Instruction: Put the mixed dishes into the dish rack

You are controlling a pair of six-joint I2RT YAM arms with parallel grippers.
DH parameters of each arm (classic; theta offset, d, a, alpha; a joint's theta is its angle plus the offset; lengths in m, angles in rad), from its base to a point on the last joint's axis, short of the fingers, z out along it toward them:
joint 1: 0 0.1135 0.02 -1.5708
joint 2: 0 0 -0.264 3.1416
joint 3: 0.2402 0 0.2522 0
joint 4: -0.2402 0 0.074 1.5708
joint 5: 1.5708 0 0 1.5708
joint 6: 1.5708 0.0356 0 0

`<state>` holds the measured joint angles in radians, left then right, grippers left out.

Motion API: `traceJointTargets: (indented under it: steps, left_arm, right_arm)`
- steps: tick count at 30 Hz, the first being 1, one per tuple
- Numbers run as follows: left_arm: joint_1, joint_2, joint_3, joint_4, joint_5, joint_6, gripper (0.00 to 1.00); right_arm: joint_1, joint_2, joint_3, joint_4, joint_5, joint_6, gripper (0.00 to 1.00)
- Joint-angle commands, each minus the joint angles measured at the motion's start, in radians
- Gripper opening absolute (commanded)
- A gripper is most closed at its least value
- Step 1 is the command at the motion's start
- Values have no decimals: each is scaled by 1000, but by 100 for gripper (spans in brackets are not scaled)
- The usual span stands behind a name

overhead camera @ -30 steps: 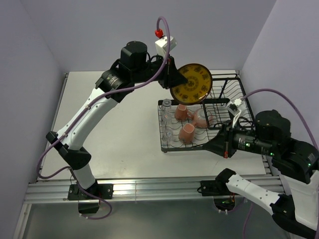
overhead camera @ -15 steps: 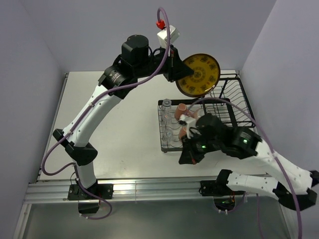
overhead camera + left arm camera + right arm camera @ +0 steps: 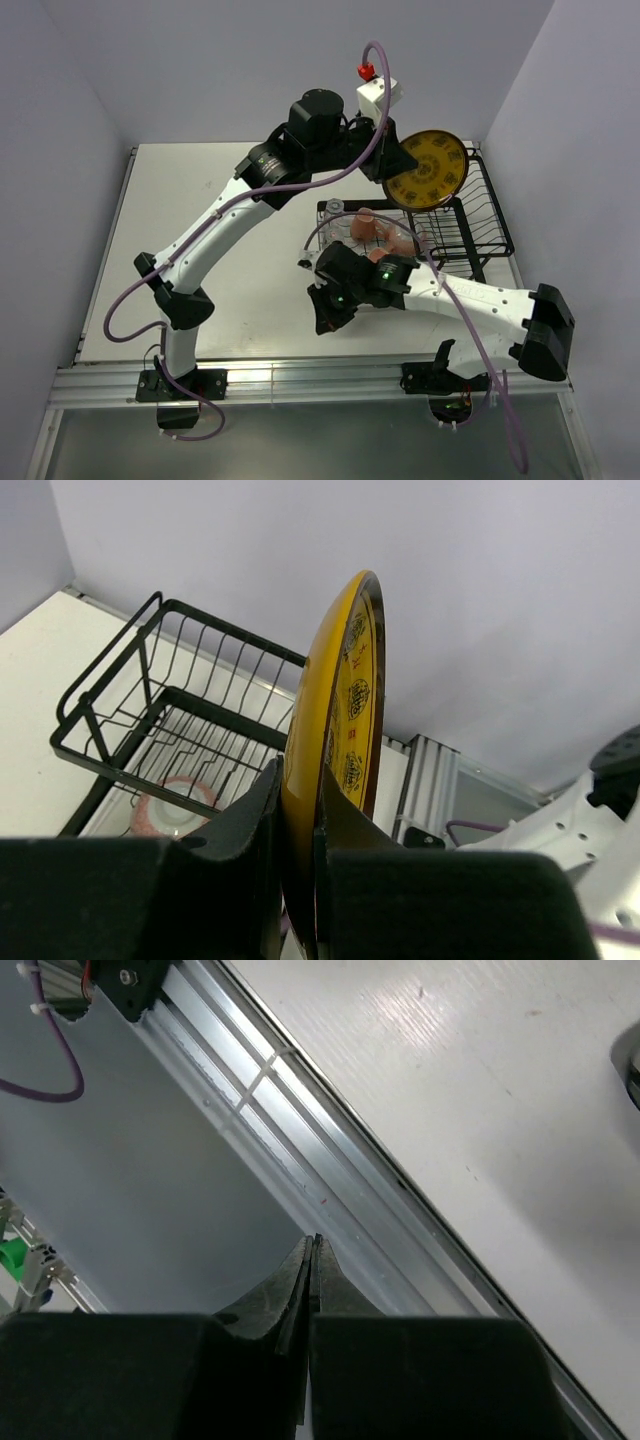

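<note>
**Plate carried right to the tall end of the rack; right arm swings to the near edge**

Against a second ago, the left arm has reached farther right. The plate, which hung over the left part of the rack, now hangs above the taller basket section near the far right corner of the table. The right arm has swung as well. It lay stretched out past the rack's near right corner; now it is folded across the low tray. The right gripper points down towards the near edge of the table, just left of the tray's near left corner.

The left gripper is clamped on the plate's left rim, one finger on each face. The right gripper has its fingers pressed together with nothing between them, above the metal rail along the table's near edge.

The plate is yellow with a dark rim and rings of dark motifs. It stands on edge, close to upright, clear of the rack wires below it. In the tray, a glass stands at the far left corner with a pink mug beside it; the right arm hides much of the rest.
</note>
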<state>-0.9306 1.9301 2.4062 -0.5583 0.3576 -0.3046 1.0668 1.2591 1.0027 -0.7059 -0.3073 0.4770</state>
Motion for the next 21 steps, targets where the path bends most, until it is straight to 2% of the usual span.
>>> traceJointTargets:
  steps: [1,4,7,14,17,21]
  left_arm:
    - [-16,-11,15,52,-57,30,0]
    - [-24,-2,5,70,-60,21,0]
    - [-25,13,37,52,-83,18,0]
    - [-11,-26,25,64,-173,55,0]
    - [7,-54,-37,98,-178,53,0]
    - [38,-59,-50,110,-164,65,0]
  right_arm:
    - [36,40,27,137,39,-11,0]
    - [77,42,62,155,27,-17,0]
    - [105,-33,65,157,43,0,0]
    - [142,-228,99,-6,143,31,0]
    - [145,-317,169,-93,191,38,0]
    - [145,-371,368,-191,229,25,0]
